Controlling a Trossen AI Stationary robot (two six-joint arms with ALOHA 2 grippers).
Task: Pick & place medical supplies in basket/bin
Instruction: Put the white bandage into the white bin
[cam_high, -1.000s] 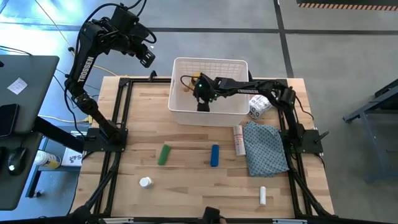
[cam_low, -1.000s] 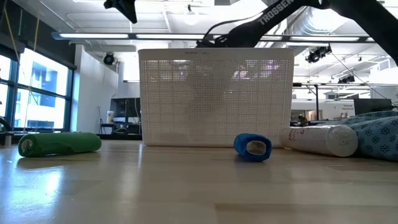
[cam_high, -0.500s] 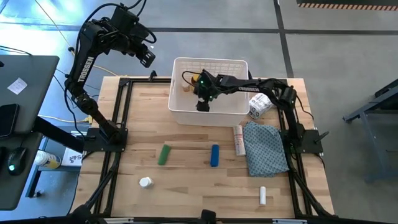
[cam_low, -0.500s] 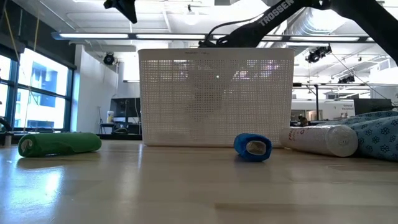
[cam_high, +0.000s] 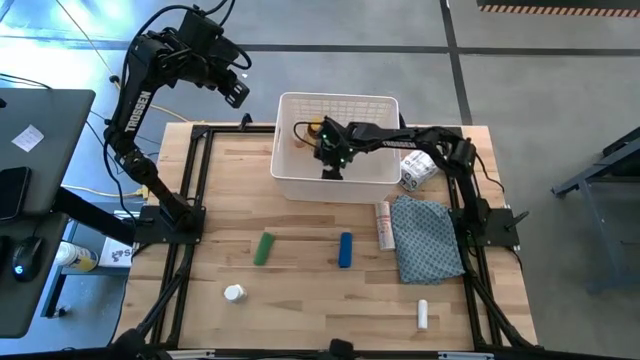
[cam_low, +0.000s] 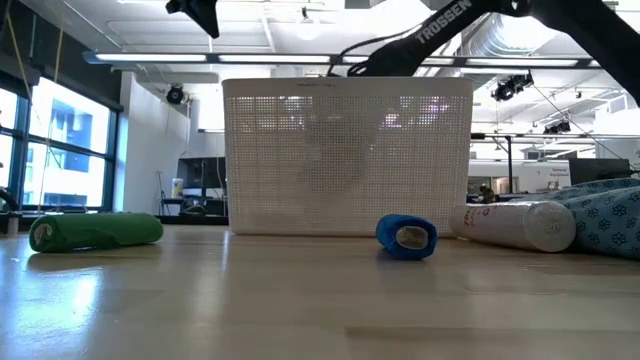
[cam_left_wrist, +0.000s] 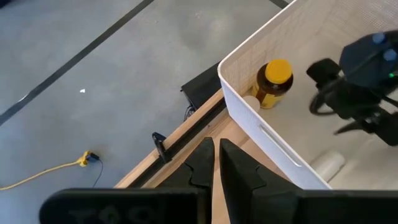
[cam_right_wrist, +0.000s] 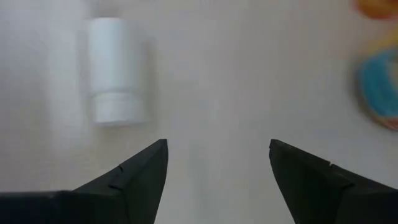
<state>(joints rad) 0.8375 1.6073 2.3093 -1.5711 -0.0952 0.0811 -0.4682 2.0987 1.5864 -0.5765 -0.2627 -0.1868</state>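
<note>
Right claw (cam_right_wrist: 217, 163) wide apart, empty

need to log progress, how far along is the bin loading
Done: an amber bottle and a white bottle lie in the bin. In hand: nothing; the right tool hangs open and empty over the bin floor, the left tool waits shut off the table. Left: green piece, blue piece, tubes, packet.
</note>
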